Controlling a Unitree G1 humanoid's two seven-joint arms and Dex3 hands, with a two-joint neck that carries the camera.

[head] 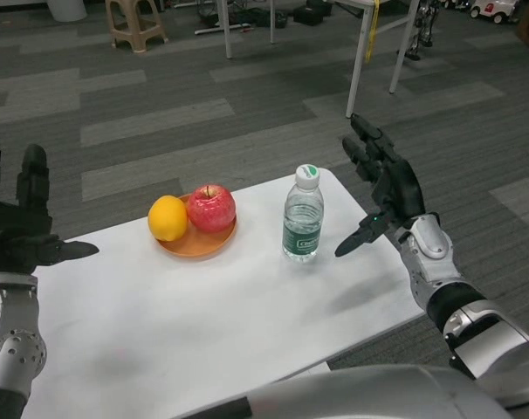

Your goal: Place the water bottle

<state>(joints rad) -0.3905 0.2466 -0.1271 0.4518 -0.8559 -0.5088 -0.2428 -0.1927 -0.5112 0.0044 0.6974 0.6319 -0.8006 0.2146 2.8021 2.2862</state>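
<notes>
The water bottle (302,215) stands upright on the white table (203,323), free of both hands. At its three o'clock, the right hand (382,192) hovers with fingers spread, holding nothing. At nine o'clock sits an orange plate (197,240) carrying an orange (168,218) and apple (211,208). The left hand (20,231) seems spread too, partly cut off.

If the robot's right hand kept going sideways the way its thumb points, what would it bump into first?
Probably the water bottle. The right hand is open beside it, thumb aimed at its lower half, with only bare table between. Depth is hard to judge from this view.

A lab: carpet tiles (160,122), white table legs (356,83), stool (135,24).
</notes>
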